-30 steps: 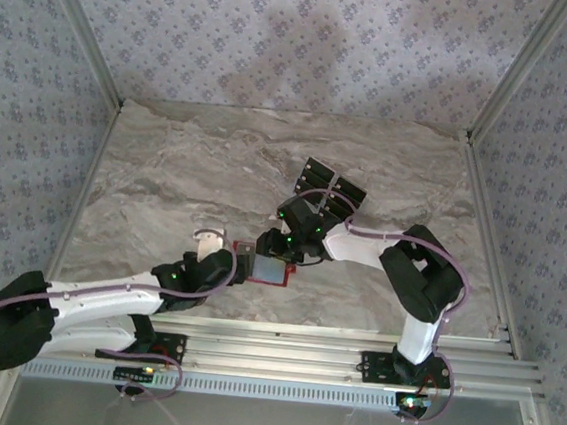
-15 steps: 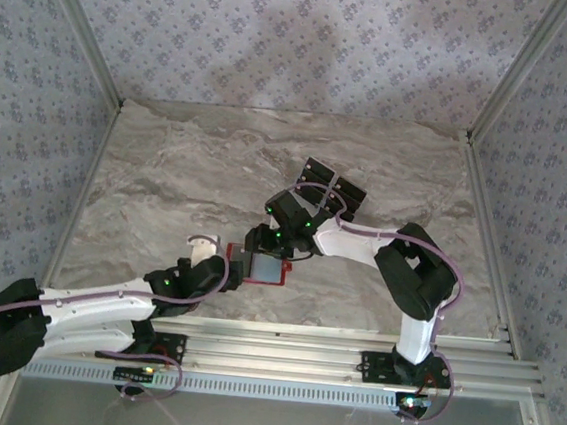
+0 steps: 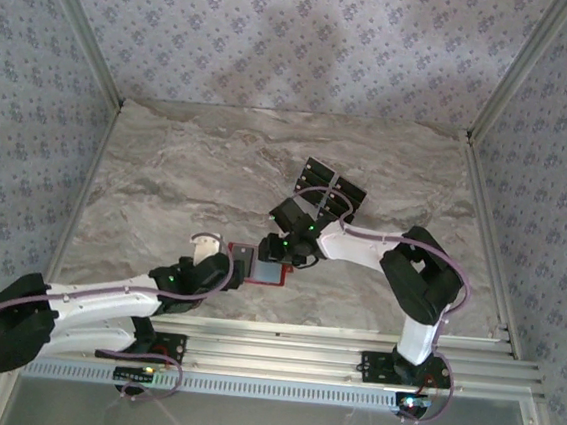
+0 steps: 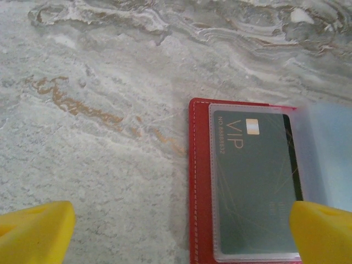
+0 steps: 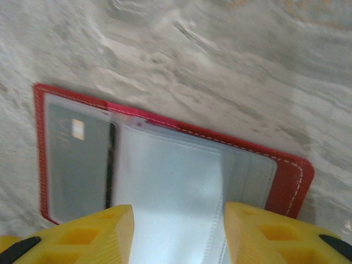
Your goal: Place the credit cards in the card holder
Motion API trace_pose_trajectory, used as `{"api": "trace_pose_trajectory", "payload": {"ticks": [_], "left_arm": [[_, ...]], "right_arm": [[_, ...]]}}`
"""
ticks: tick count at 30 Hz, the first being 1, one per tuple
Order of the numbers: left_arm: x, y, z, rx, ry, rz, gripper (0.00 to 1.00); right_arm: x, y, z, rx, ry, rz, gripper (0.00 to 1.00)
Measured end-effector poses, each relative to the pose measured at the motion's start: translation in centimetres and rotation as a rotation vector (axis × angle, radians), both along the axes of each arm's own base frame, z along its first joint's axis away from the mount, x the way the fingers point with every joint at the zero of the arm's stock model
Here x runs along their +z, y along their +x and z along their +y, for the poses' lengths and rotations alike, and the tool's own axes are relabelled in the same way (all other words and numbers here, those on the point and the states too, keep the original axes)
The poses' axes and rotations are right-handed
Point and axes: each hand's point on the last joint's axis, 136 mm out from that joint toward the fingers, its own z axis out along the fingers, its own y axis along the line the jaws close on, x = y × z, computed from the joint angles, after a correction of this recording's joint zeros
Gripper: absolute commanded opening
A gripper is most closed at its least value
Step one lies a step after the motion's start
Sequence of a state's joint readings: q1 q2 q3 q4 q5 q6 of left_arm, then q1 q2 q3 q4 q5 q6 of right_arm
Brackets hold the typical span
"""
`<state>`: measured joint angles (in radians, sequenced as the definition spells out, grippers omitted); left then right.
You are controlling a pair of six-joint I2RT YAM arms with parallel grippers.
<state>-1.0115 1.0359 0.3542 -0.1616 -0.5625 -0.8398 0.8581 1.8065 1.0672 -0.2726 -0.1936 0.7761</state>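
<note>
The card holder (image 4: 199, 181) lies open at the lower right of the left wrist view with one card (image 4: 256, 181) tucked inside, and the spare credit cards (image 3: 331, 190) sit above centre in the top view. The left gripper (image 4: 179, 234) hangs fully released over it, while the right gripper (image 5: 179, 231) stands half apart with a loose clear sleeve (image 5: 170, 181) between its jaws, gripped or not I cannot tell. That floppy sleeve could slip and flop shut, or a tug could drag the light holder; the card reads "VIP" beside a small line starting "NO.".
</note>
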Motion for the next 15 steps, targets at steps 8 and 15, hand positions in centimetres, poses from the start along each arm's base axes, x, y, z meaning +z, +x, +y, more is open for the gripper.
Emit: {"api": "trace_pose_trajectory", "payload": {"ticks": [8, 15], "left_arm": [[0.7, 0.4, -1.0, -0.01, -0.012, 0.002, 1.0], [0.6, 0.4, -1.9, -0.039, -0.013, 0.024, 1.0]], "right_arm": [[-0.2, 0.1, -1.9, 0.005, -0.008, -0.018, 0.49], [-0.1, 1.9, -5.4, -0.035, -0.045, -0.021, 0.49]]}}
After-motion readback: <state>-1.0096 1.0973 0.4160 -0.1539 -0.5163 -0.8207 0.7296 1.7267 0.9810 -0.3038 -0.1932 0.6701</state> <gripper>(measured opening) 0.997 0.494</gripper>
